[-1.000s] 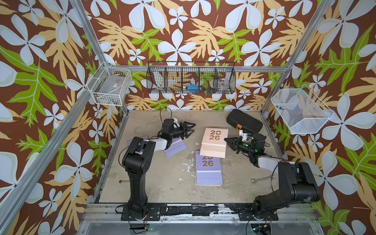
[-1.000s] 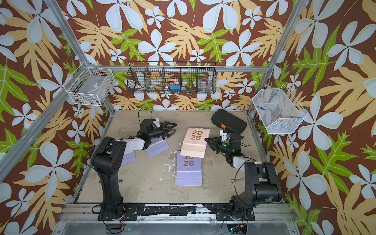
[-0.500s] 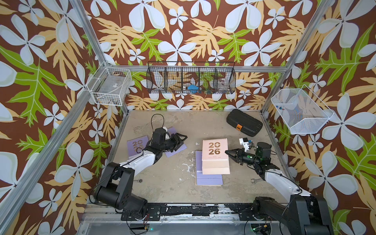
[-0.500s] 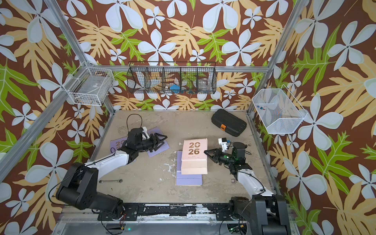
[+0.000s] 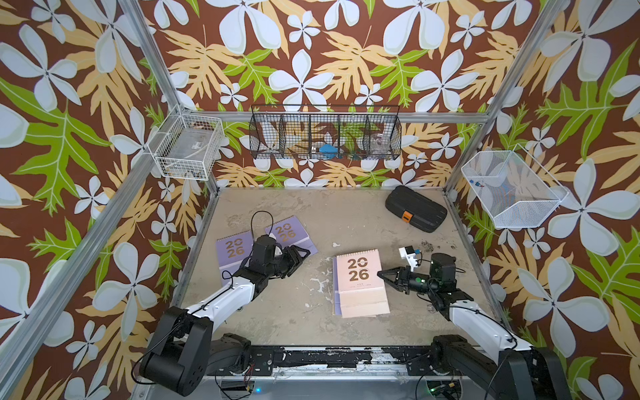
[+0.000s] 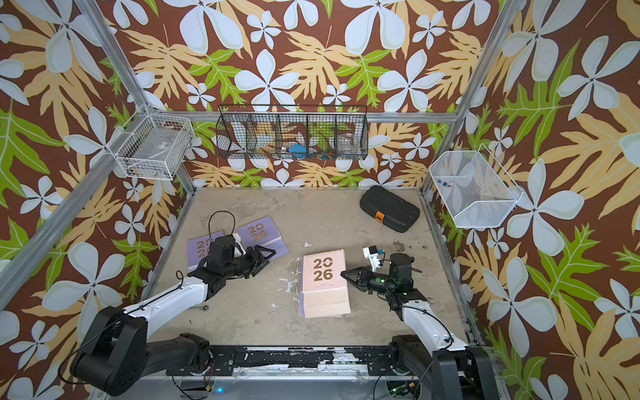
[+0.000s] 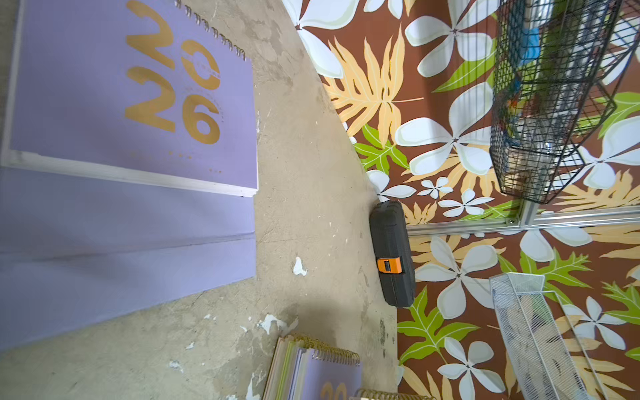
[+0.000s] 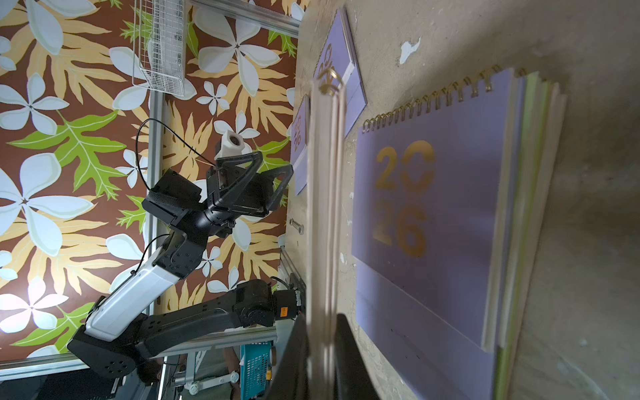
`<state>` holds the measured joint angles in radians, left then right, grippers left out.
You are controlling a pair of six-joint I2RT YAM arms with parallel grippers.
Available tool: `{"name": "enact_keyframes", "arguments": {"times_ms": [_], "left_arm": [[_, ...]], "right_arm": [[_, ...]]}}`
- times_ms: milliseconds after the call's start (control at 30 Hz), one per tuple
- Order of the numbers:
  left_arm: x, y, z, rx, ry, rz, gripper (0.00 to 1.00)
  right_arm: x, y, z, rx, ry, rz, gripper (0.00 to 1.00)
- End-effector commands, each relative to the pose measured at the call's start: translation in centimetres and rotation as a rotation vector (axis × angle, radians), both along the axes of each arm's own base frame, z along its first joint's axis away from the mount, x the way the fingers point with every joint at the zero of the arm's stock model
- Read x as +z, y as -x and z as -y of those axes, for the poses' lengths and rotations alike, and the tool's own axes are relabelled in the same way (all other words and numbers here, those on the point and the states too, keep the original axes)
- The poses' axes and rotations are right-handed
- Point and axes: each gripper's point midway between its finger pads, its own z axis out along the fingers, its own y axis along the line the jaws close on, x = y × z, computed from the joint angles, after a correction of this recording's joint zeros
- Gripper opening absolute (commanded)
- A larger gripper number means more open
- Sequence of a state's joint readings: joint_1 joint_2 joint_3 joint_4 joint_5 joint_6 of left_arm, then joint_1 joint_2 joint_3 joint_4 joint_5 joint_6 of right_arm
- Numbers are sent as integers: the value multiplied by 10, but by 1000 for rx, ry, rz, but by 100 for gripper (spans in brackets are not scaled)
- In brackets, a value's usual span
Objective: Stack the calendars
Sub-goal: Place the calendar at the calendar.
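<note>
A pale pink calendar [image 5: 360,277] hangs level just above a stack of calendars, and my right gripper [image 5: 380,274] is shut on its right edge. In the right wrist view the pink calendar [image 8: 325,207] is edge-on between the black fingers [image 8: 346,339], clear of the stack's lilac top calendar [image 8: 433,225]. In both top views only a lilac sliver of the stack [image 5: 335,294] shows. Two lilac calendars [image 5: 232,251] [image 5: 289,232] lie flat at the left. My left gripper [image 5: 302,257] hovers open beside them, holding nothing.
A black case with an orange latch [image 5: 415,213] lies at the back right. A black wire basket [image 5: 325,133] and two white ones [image 5: 188,147] [image 5: 512,188] hang on the walls. A wrench lies by the left arm.
The right gripper has carried the pink calendar forward until it covers the stack. The left gripper has drawn back toward the front left, beside the two lilac calendars.
</note>
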<state>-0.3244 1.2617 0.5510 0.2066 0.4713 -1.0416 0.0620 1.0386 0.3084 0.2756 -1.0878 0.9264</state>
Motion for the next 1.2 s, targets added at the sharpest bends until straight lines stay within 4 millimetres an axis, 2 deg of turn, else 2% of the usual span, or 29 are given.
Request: {"name": "enact_keyframes", "arguments": {"times_ms": [0,400,1167], "left_arm": [[-5,0,1,-25,-36,4,61],[-23,7,1,-43,-36,-26,61],[-30,10,0,-39,-38,-41,61]], "right_arm": [[7,-6,-4,2,-9,51,6],[-2,-18,-9,-7,-6,35,6],[-22,-27,-13,-7,3,-1,6]]}}
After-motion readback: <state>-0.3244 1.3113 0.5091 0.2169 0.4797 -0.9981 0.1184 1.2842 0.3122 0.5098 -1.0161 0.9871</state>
